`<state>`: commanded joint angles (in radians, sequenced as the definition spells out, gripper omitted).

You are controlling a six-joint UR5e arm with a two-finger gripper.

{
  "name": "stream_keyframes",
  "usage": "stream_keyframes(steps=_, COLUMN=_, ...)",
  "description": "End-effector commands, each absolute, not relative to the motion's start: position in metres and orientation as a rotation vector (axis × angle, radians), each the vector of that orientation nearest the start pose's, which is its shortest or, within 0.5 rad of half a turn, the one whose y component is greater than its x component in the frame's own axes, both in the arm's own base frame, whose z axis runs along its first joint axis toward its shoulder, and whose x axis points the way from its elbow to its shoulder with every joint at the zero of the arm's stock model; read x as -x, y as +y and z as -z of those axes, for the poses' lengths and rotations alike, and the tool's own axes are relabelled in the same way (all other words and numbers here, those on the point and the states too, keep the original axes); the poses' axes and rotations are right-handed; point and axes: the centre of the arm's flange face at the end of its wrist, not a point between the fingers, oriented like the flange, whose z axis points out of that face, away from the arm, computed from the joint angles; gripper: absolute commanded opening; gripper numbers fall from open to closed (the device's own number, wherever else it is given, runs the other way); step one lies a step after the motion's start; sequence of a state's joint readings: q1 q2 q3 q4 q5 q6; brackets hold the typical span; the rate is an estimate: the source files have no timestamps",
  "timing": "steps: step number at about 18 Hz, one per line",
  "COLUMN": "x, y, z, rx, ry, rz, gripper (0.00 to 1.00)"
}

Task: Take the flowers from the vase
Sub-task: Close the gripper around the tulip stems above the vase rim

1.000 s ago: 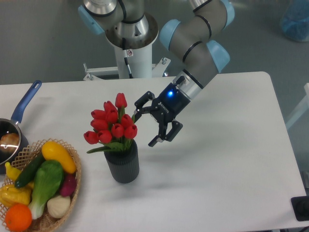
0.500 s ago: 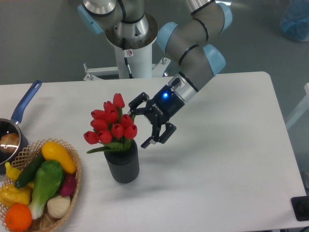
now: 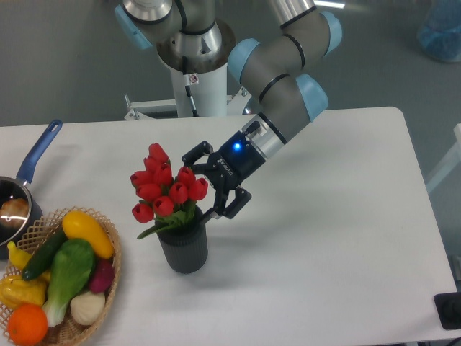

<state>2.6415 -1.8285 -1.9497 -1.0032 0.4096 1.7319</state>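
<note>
The flowers (image 3: 160, 189), a bunch of red tulips with green leaves, stand in the dark grey ribbed vase (image 3: 184, 249) left of the table's middle, and the bunch leans a little to the left. My gripper (image 3: 198, 188) comes in from the right at the height of the blooms. It is open, with one finger (image 3: 191, 156) behind the rightmost blooms and the other (image 3: 218, 210) in front, just above the vase's right rim. The rightmost tulips sit at the mouth of the jaws. Whether the fingers touch them I cannot tell.
A wicker basket (image 3: 113, 238) of toy vegetables and fruit sits at the front left, close to the vase. A blue-handled saucepan (image 3: 39, 152) lies at the left edge. The robot's base (image 3: 194, 68) stands behind the table.
My gripper has moved left and slightly down, from beside the bunch to its right side. The tulips have shifted and tilted to the left.
</note>
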Motion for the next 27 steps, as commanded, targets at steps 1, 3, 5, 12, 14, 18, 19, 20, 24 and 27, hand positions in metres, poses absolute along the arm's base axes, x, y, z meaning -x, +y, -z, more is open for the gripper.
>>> stream_keyframes(steps=1, x=0.348, y=0.447, z=-0.294, rx=1.897, ry=0.605, rz=0.289, gripper=1.0)
stream_keyframes(steps=3, x=0.346, y=0.45, z=-0.295, rx=1.895, ry=0.612, rz=0.291, gripper=1.0)
stream_keyframes(steps=5, x=0.34, y=0.455, z=-0.296, rx=1.891, ry=0.627, rz=0.299, gripper=1.0)
stream_keyframes(steps=12, x=0.331, y=0.46, z=-0.296, rx=1.89, ry=0.638, rz=0.314, gripper=1.0)
stream_keyframes(steps=14, x=0.331, y=0.461, z=-0.296, rx=1.889, ry=0.641, rz=0.312, gripper=1.0)
stream_keyframes(steps=18, x=0.334, y=0.458, z=-0.296, rx=1.893, ry=0.637, rz=0.307, gripper=0.8)
stream_keyframes(steps=19, x=0.334, y=0.458, z=-0.296, rx=1.893, ry=0.637, rz=0.307, gripper=0.77)
stream_keyframes(steps=20, x=0.335, y=0.458, z=-0.296, rx=1.893, ry=0.635, rz=0.305, gripper=0.77)
stream_keyframes(steps=24, x=0.338, y=0.456, z=-0.296, rx=1.892, ry=0.627, rz=0.303, gripper=0.69)
stream_keyframes(steps=27, x=0.338, y=0.456, z=-0.296, rx=1.893, ry=0.625, rz=0.305, gripper=0.61)
